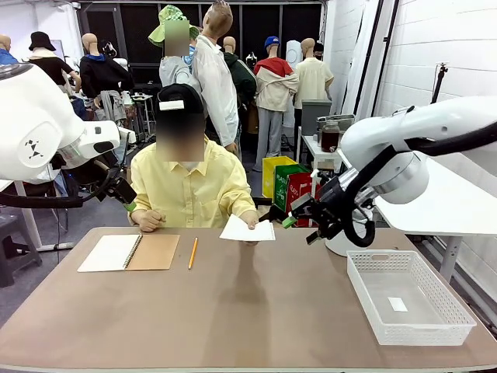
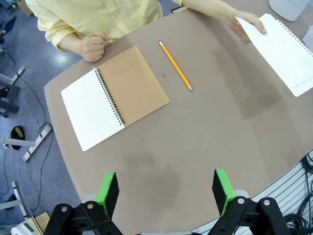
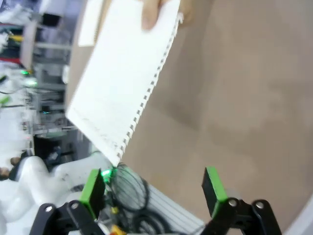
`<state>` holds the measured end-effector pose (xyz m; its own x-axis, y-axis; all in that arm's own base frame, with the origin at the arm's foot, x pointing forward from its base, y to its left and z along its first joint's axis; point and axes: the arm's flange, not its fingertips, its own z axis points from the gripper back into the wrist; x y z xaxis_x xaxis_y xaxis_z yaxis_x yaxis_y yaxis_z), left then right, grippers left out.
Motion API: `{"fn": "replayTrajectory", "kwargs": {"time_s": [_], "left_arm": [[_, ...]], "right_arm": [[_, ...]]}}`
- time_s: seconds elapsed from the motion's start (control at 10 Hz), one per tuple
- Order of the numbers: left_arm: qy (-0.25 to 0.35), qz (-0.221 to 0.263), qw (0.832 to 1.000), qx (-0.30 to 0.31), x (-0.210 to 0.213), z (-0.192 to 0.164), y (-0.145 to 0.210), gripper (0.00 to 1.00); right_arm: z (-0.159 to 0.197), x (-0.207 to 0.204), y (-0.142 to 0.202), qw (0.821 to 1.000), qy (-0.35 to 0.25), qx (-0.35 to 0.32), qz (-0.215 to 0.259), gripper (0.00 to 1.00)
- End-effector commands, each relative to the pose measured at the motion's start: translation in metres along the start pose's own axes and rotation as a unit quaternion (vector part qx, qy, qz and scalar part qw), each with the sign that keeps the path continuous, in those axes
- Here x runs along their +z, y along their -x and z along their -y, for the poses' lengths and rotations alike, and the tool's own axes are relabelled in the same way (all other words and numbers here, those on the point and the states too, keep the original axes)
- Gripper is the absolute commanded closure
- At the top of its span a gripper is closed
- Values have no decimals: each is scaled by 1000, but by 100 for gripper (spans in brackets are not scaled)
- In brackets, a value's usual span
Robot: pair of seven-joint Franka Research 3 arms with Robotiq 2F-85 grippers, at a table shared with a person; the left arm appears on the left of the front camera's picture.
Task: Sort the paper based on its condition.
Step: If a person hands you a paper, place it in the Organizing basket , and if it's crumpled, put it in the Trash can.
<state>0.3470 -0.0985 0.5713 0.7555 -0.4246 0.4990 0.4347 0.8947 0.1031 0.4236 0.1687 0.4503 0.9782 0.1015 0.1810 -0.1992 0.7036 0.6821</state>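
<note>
A person across the table holds one white sheet of paper by its far edge, level above the tabletop; it has a torn perforated edge. My right gripper hovers just right of the sheet, open, with nothing between its green pads. The sheet's near corner lies short of those pads. High over the table's left part, my left gripper is open and holds nothing. In the left wrist view the paper sits at the top right, under the person's hand.
An open spiral notebook with a brown cover lies at the left, a yellow pencil beside it. A white mesh basket with a tiny white label stands at the right. The person's other fist rests by the notebook.
</note>
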Motion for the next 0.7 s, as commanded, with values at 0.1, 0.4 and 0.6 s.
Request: {"fn": "replayTrajectory", "kwargs": {"time_s": [0.1, 0.4, 0.6], "left_arm": [[-2, 0, 1000, -1, 1, -1, 0, 0], [-2, 0, 1000, -1, 1, -1, 0, 0], [-2, 0, 1000, -1, 1, -1, 0, 0]], "right_arm": [[18, -17, -24, 988, -102, -114, -33, 0], [47, -42, -28, 973, -137, -183, -38, 0], [56, -56, -34, 963, -157, -215, -34, 0]]}}
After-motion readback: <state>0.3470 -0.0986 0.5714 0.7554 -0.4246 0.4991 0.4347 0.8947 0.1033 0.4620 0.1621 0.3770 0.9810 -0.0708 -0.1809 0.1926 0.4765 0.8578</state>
